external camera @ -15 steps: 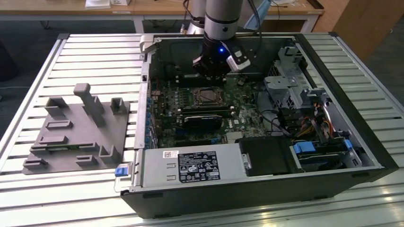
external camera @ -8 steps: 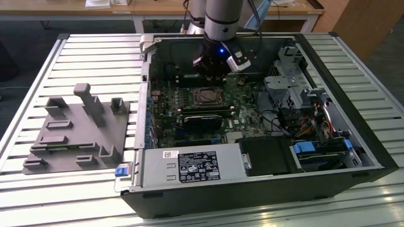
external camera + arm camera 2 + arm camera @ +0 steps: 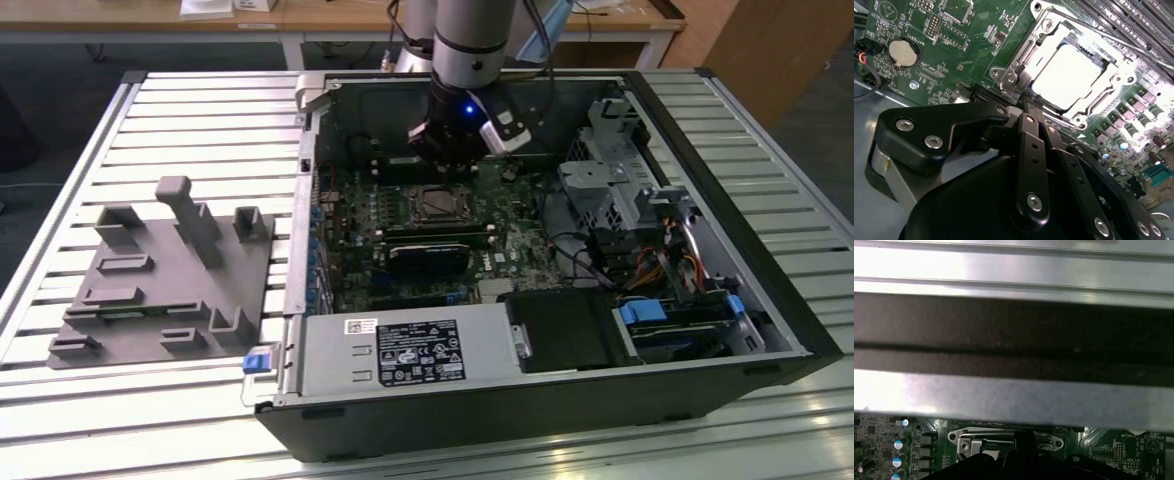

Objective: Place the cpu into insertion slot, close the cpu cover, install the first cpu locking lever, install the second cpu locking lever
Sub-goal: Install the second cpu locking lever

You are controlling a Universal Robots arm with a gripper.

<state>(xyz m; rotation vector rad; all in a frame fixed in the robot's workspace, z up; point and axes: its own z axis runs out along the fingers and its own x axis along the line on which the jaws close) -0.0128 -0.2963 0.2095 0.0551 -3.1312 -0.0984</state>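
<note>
A robotics lab or electronics workshop, by every sign. Opened desktop computer case (image 3: 561, 250) lying on its side across a worktable of ribbed aluminium slats (image 3: 187, 130), green motherboard (image 3: 400, 225) exposed inside. Grey moulded fixture tray (image 3: 167, 275) with posts and pockets set beside the case toward the exterior view's left. Industrial robot arm (image 3: 470, 45) reaching down into the case. Wooden-topped bench (image 3: 347, 18) behind, papers on it, dark carpeted floor (image 3: 54, 70) beneath.
</note>
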